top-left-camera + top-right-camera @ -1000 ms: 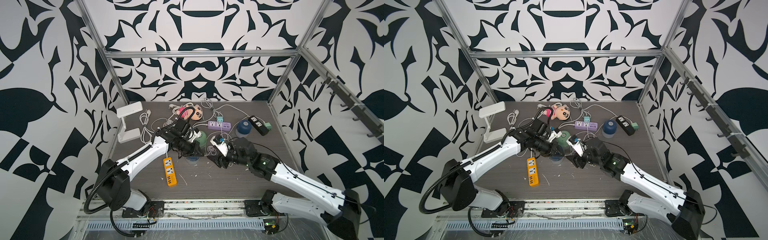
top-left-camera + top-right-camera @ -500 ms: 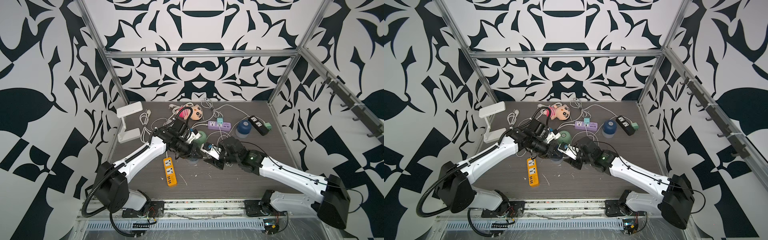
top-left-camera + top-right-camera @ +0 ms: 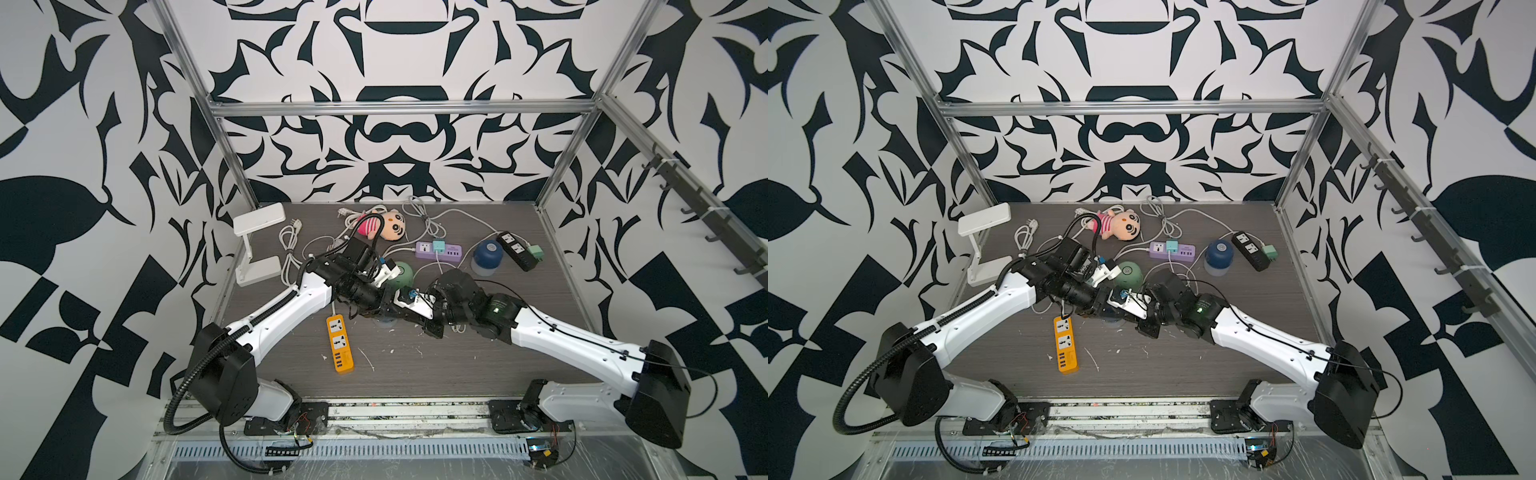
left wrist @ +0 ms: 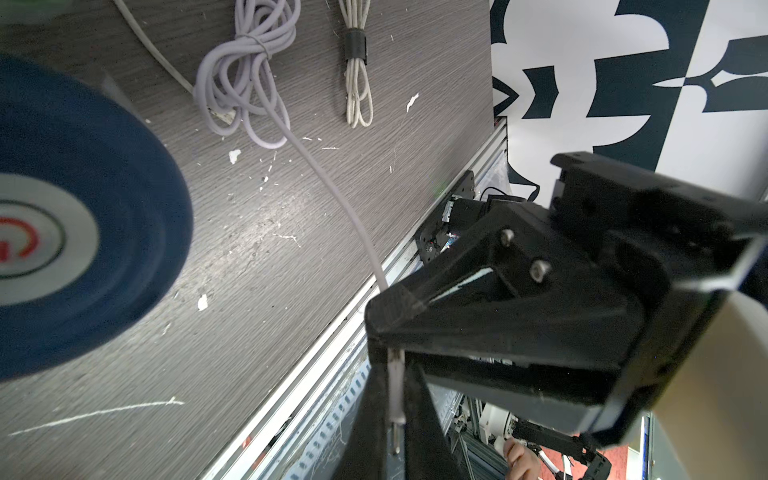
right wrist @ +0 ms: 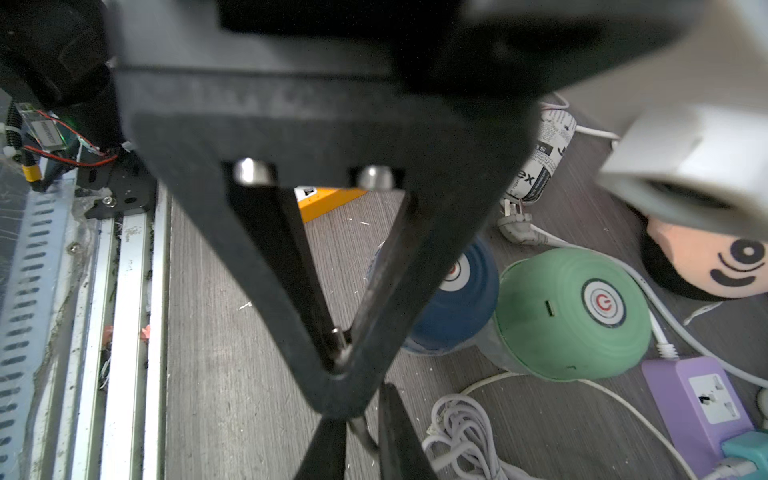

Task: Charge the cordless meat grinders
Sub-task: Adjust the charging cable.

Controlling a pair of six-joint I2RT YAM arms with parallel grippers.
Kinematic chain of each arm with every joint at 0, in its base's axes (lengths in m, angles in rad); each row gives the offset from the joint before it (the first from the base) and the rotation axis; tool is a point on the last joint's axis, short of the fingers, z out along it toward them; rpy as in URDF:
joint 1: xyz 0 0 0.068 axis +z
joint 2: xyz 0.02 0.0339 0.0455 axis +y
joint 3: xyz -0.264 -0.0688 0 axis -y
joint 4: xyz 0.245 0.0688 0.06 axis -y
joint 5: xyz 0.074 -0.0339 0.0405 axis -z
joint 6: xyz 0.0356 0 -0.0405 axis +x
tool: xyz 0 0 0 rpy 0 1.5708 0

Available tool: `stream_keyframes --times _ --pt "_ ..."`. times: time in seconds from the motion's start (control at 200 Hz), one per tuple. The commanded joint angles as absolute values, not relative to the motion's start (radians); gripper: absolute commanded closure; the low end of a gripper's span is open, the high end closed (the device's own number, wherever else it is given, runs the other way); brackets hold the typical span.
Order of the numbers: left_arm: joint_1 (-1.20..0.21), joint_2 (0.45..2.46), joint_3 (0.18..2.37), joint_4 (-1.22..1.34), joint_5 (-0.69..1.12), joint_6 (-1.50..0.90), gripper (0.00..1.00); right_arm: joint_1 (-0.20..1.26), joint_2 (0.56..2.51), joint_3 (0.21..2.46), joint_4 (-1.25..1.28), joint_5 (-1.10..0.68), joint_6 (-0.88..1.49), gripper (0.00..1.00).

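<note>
**While left gripper (image 4: 392, 361) and right gripper (image 5: 336, 365) share 1 charging cable (image 4: 395, 390)**

At its tips the left gripper is clamped on the cable near the metal plug; the right gripper's fingers are closing on it too. Just below and beside both stands a dark blue grinder (image 5: 457, 307). Close beyond it sits the mint green grinder (image 5: 552, 332). Well past the right gripper, the other dark blue grinder (image 3: 487, 254) stands by a black power strip (image 3: 515, 249).
</note>
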State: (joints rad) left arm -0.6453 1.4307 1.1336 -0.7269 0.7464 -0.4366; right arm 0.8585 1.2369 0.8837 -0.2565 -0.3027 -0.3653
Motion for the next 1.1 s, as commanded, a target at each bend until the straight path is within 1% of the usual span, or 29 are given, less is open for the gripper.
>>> stream_keyframes --times 0.0,0.07,0.17,0.185,0.25,0.32,0.38,0.45,0.53,0.67,0.75,0.775,0.82,0.845,0.855,0.875,0.885,0.96,1.095 --pt "-0.646 1.416 1.108 -0.772 0.790 -0.414 1.00 0.858 1.220 0.930 -0.225 -0.316 -0.356 0.84" --pt "-0.646 1.417 1.108 -0.770 0.792 -0.416 1.00 0.859 1.219 0.929 -0.219 -0.323 -0.351 0.89" --pt "-0.646 1.419 1.107 -0.761 0.791 -0.422 1.00 0.858 1.219 0.930 -0.222 -0.325 -0.348 0.99" --pt "-0.646 1.419 1.107 -0.760 0.791 -0.423 0.98 0.859 1.219 0.930 -0.222 -0.325 -0.349 1.00" --pt "-0.646 1.418 1.108 -0.754 0.785 -0.426 0.87 0.859 1.218 0.929 -0.227 -0.321 -0.349 1.00" --pt "-0.641 1.414 1.110 -0.752 0.771 -0.429 0.71 0.858 1.215 0.923 -0.229 -0.312 -0.348 1.00" --pt "-0.628 1.408 1.111 -0.751 0.766 -0.430 0.60 0.859 1.208 0.915 -0.228 -0.300 -0.348 1.00" --pt "-0.599 1.391 1.108 -0.753 0.747 -0.432 0.50 0.858 1.199 0.903 -0.219 -0.292 -0.325 1.00" --pt "-0.543 1.357 1.091 -0.748 0.730 -0.438 0.45 0.859 1.182 0.882 -0.205 -0.236 -0.279 1.00" --pt "-0.449 1.282 1.063 -0.695 0.612 -0.456 0.43 0.856 1.158 0.846 -0.192 -0.109 -0.166 1.00" --pt "-0.416 1.186 1.035 -0.604 0.522 -0.479 0.42 0.835 1.157 0.844 -0.203 -0.042 -0.049 1.00" --pt "-0.412 1.160 1.016 -0.561 0.489 -0.492 0.38 0.819 1.161 0.850 -0.218 -0.049 -0.016 1.00" --pt "-0.405 1.115 0.973 -0.477 0.446 -0.511 0.29 0.786 1.173 0.867 -0.253 -0.071 0.039 1.00" --pt "-0.405 1.090 0.948 -0.427 0.426 -0.529 0.19 0.763 1.183 0.879 -0.278 -0.084 0.068 1.00" --pt "-0.405 1.082 0.941 -0.410 0.416 -0.535 0.12 0.754 1.187 0.885 -0.288 -0.091 0.077 1.00" --pt "-0.404 1.067 0.925 -0.381 0.396 -0.555 0.02 0.737 1.196 0.894 -0.306 -0.102 0.095 1.00" --pt "-0.404 1.061 0.918 -0.369 0.387 -0.565 0.00 0.730 1.199 0.899 -0.318 -0.103 0.102 1.00" --pt "-0.403 1.045 0.909 -0.332 0.338 -0.573 0.01 0.685 1.220 0.920 -0.383 -0.062 0.141 1.00" --pt "-0.393 1.124 0.944 -0.371 0.309 -0.542 0.01 0.638 1.203 0.913 -0.428 0.129 0.171 1.00"
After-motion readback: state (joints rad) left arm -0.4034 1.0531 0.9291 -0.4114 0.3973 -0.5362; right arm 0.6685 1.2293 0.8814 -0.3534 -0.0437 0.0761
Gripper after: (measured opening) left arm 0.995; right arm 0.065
